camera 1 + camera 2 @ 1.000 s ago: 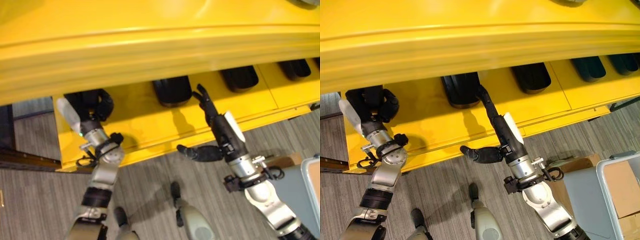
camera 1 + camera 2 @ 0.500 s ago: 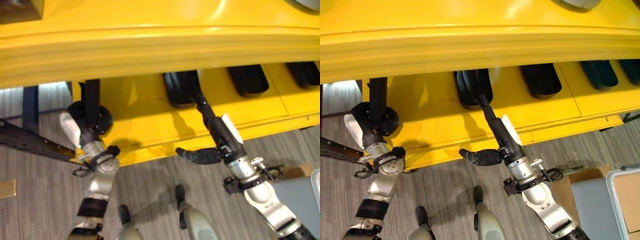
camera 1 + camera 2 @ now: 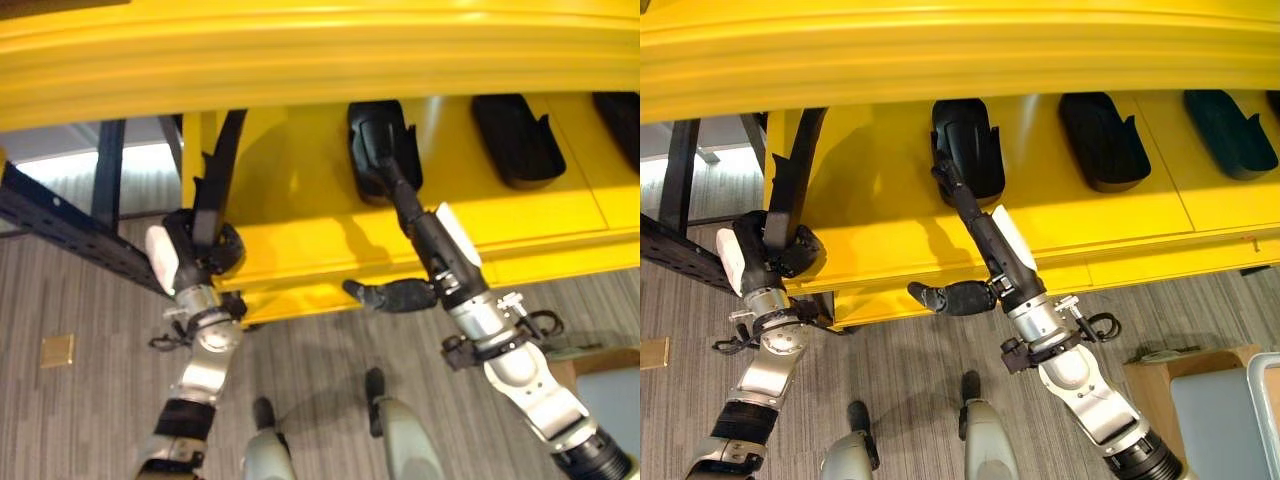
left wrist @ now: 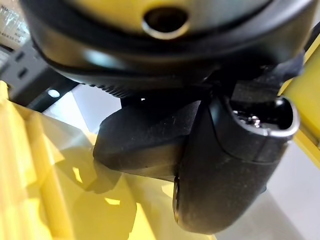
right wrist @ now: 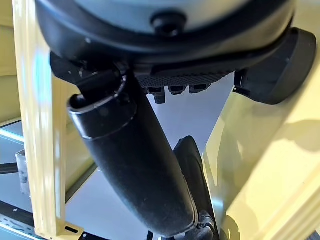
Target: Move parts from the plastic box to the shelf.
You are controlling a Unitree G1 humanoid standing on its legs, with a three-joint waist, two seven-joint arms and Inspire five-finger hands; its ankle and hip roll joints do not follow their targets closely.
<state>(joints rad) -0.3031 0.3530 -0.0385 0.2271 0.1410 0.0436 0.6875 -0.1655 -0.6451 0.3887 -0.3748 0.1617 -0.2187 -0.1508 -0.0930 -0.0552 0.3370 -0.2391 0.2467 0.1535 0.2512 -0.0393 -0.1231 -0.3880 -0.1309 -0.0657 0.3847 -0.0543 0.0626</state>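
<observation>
**Both hands at yellow shelf, one part held, four lying on the lower level**

Yellow shelf (image 3: 890, 230): glossy painted metal, rounded ribbed upper lip (image 3: 960, 50) overhanging the lower level, folded front edge along the floor side. Takes up the top half of both eye views.

Floor (image 3: 890, 350): grey striped carpet. Black perforated steel frame (image 3: 60, 225) just off the shelf's left end.

Parts: black moulded plastic, elongated, matte, with raised rims. Four lie on the lower level in a row, well apart: first part (image 3: 966, 140), second part (image 3: 1102, 140), third part (image 3: 1230, 135), fourth part. A long black part (image 3: 215, 180) stands tilted at the shelf's left corner.

Right hand (image 3: 958, 190): fingers stretched straight and narrow, tips on the near end of the first part; thumb (image 3: 945, 297) sticks out sideways below the shelf's front edge. Holding nothing.

Left hand (image 3: 205, 245): fingers curled round the lower end of the long black part, at the shelf's left corner.

Room: bare yellow surface between the first part and the left corner. Overhang limits headroom above the row.
</observation>
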